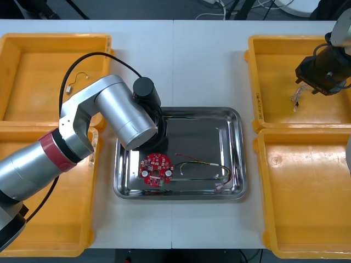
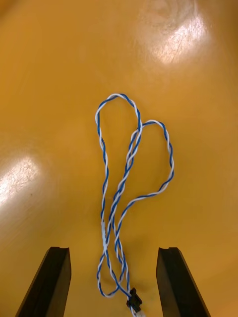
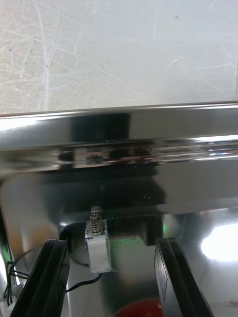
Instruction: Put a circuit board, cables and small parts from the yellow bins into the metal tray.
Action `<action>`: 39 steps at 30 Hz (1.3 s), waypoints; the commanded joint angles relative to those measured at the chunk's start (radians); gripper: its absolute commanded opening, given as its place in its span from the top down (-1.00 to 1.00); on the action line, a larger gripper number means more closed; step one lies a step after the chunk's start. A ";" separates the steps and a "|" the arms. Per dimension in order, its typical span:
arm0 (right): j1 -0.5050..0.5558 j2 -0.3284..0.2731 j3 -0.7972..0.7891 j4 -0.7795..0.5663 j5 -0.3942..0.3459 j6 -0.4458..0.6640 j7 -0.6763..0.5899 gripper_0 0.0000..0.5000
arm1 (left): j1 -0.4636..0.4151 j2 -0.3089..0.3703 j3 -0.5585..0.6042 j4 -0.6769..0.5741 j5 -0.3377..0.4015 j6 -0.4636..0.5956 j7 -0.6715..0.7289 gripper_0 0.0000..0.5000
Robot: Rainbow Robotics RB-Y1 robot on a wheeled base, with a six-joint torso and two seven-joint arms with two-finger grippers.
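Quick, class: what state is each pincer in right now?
Left pincer: open, above a small metal part.
Right pincer: open, above the twisted blue and white cable.

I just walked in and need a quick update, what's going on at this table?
A two-armed robot is filling a shiny metal tray from yellow bins. Its left gripper hangs low over the tray, fingers open, with a small metal part on the tray floor between them, ungripped. A round red circuit board and a red and yellow cable lie in the tray. The right gripper hovers open over a twisted blue and white cable in the far right yellow bin.
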 commanded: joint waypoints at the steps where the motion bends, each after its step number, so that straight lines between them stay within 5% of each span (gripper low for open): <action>1: -0.057 0.005 -0.011 0.025 -0.006 -0.044 -0.045 -1.00 | 0.006 -0.013 0.048 -0.081 0.024 0.052 0.007 -1.00; 22: -0.048 0.008 0.012 0.060 -0.057 -0.069 -0.074 -1.00 | -0.034 0.068 0.362 -0.235 0.194 0.346 -0.231 -1.00; 39: -0.043 0.011 0.030 0.131 -0.066 -0.141 -0.063 -1.00 | -0.118 0.160 0.546 -0.015 0.248 0.394 -0.558 -1.00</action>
